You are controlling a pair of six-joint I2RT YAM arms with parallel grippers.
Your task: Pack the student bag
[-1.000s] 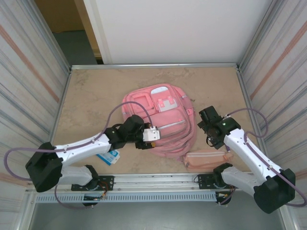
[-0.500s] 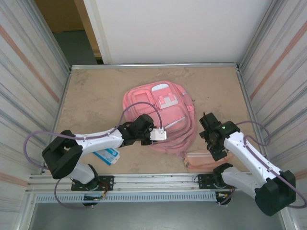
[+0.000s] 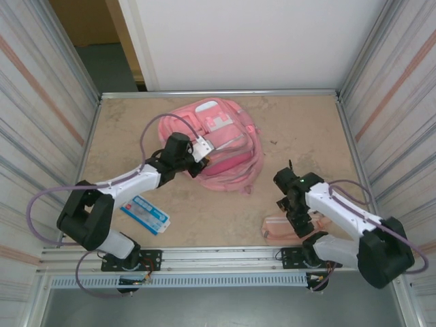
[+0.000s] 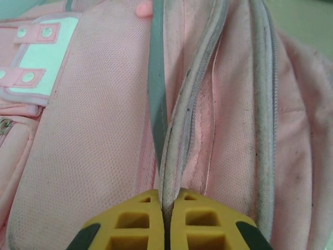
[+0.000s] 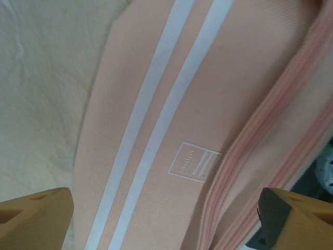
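Note:
The student bag (image 3: pixel 216 139), a soft pink backpack with white trim, lies front-up toward the back of the table. My left gripper (image 3: pixel 199 163) is at the bag's near left edge. In the left wrist view its yellow fingers (image 4: pixel 135 221) are shut on a raised grey-white zip seam (image 4: pixel 174 151) of the student bag (image 4: pixel 83 140). My right gripper (image 3: pixel 294 216) hangs low over a small pink pencil pouch (image 3: pixel 278 229) near the front edge. In the right wrist view the white-striped pouch (image 5: pixel 171 120) lies below my open right gripper (image 5: pixel 166 219), whose fingertips (image 5: pixel 36 216) stand far apart.
A blue-and-white flat packet (image 3: pixel 145 214) lies on the table at the front left, beside my left arm. Metal walls close in both sides, and a rail runs along the front edge. Bare tabletop (image 3: pixel 300 129) lies right of the bag.
My left gripper shut on the bag's seam and pulled the bag toward the back left. My right gripper moved forward and down over the pencil pouch.

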